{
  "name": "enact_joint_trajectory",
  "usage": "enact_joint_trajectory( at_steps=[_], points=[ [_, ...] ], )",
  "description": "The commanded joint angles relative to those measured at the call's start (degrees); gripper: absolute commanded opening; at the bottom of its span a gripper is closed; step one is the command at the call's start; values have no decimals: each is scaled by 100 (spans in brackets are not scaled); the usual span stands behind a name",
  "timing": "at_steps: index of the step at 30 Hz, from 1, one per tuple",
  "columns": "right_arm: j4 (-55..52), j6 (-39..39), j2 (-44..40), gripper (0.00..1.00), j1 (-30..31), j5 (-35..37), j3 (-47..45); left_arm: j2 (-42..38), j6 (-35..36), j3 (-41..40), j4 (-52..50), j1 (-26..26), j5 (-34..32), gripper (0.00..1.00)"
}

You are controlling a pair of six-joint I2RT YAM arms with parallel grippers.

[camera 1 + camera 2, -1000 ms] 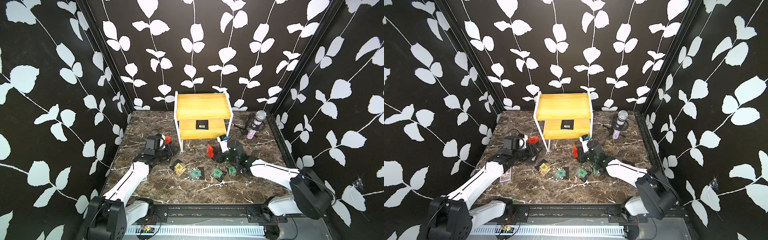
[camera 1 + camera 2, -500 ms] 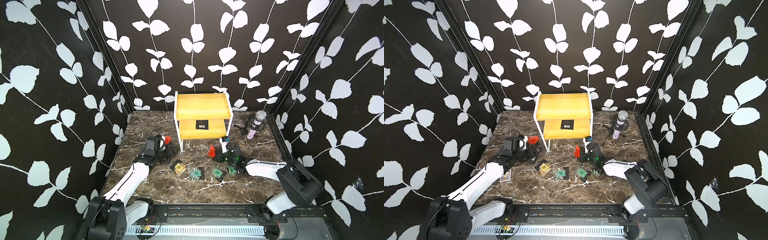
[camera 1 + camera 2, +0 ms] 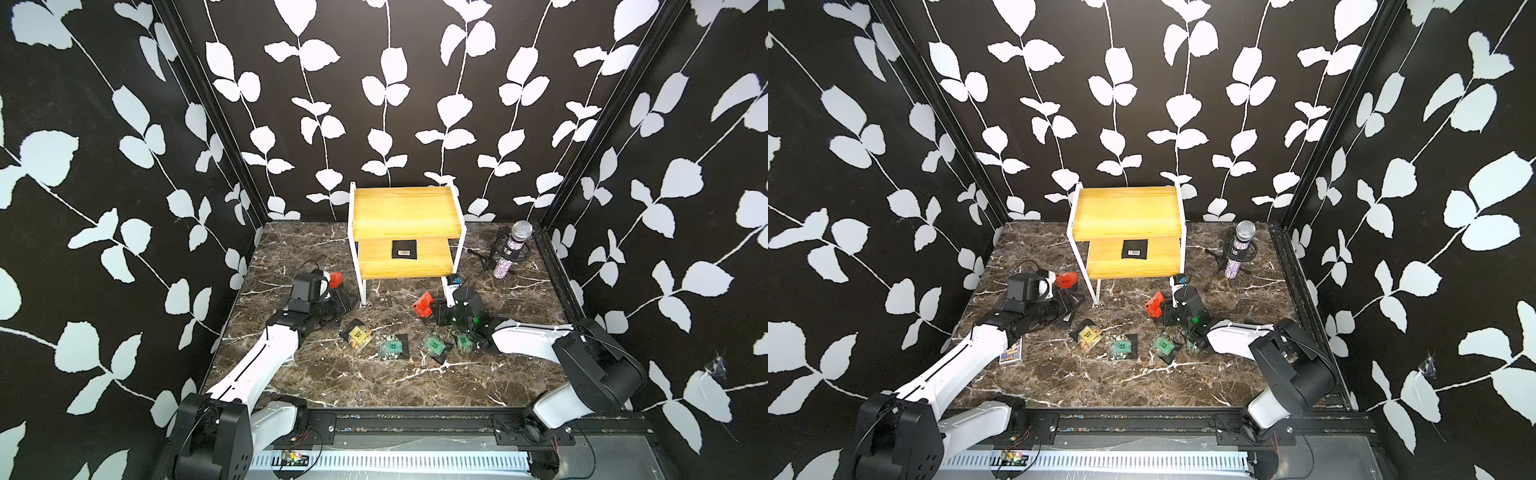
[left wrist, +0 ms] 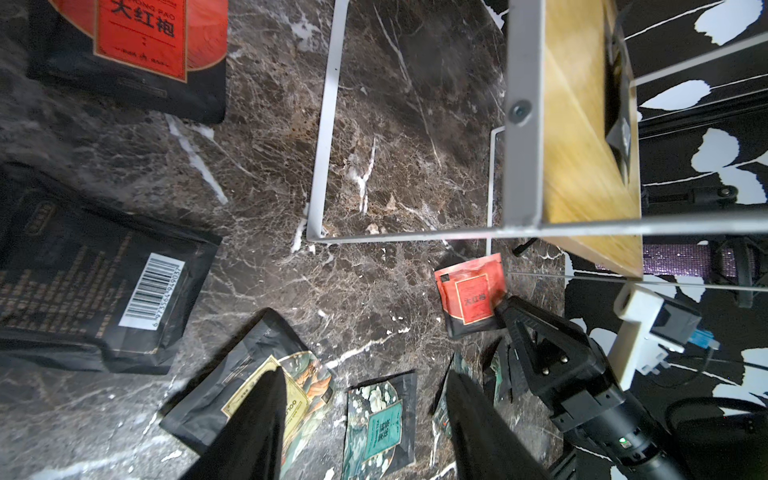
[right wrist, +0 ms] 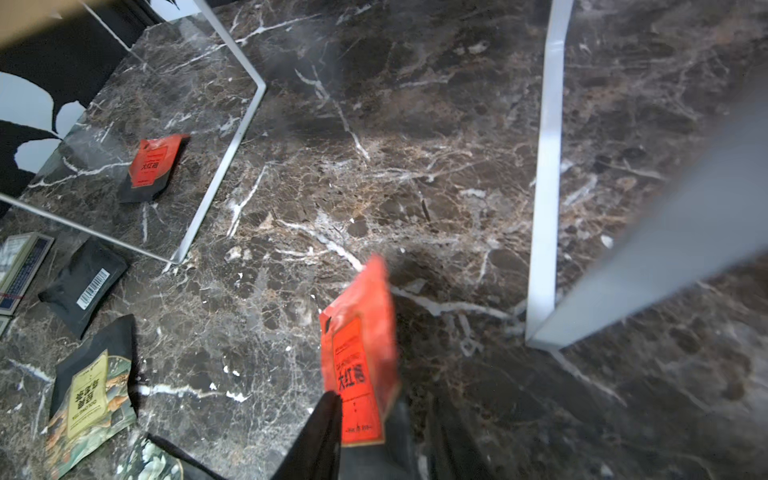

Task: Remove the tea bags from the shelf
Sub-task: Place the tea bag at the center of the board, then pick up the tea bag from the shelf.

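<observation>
down low, right gripper [image 5: 384,419] close to the tabletop [image 3: 374,382], just in front of the shelf [image 3: 405,208] by its front right leg. jaws parted, gap wider than the thin red tea bag [image 5: 361,353] standing on edge against one finger, blurred; impossible to tell whether touching the marble.

left gripper [image 4: 363,374] low near the shelf's front left leg, jaws apart, nothing between them.

on the shelf's lower board, near the middle, one black tea bag [image 3: 404,249] lying flat, barcode up.

off the shelf, flat on the tabletop between the two arms: a yellow-label tea bag [image 3: 357,333] and three green-label tea bags [image 3: 390,347]. a second red tea bag [image 3: 336,279] just behind the left wrist, and a barcode-up tea bag [image 4: 104,291] close by.

sparkly microphone [image 3: 513,251] on its stand in the back right corner, well apart from both arms.
</observation>
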Motion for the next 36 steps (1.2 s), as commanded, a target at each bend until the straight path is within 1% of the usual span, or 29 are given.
enact_joint_trajectory(
  at_steps=[1, 3, 8, 12, 16, 20, 23, 29, 30, 31, 36],
  points=[
    [-213, -178, -319, 41, -17, 156, -122, -58, 11, -95, 121, -33, -75, 56],
    [-380, -272, -454, 42, -23, 150, -112, -63, 1, -96, 135, -42, -75, 56],
    [-878, -676, -913, 48, 1, 40, -36, -68, -7, -61, 155, -50, -83, 56],
    [-1492, -1367, -1270, 53, 210, 7, 183, -116, 44, 17, 79, -81, -119, 56],
    [-1943, -2168, -1535, 58, 626, 73, 429, -135, 135, 162, -69, -136, -179, 57],
    [-2015, -2812, -1727, 66, 915, 128, 587, -131, 176, 306, -117, -199, -213, 58],
    [-1939, -3326, -1797, 72, 1042, 41, 689, -95, 187, 377, -117, -262, -249, 58],
    [-1610, -4376, -1714, 86, 1063, -353, 901, -67, 152, 393, -59, -400, -307, 58],
    [-1524, -4558, -1694, 91, 1058, -393, 922, -77, 149, 392, -64, -411, -319, 58],
    [-1451, -4728, -1663, 99, 1058, -436, 945, -100, 150, 396, -65, -420, -329, 59],
    [-1267, -5495, -1250, 99, 1062, -500, 1280, -135, 157, 397, -117, -431, -347, 59]
  ],
)
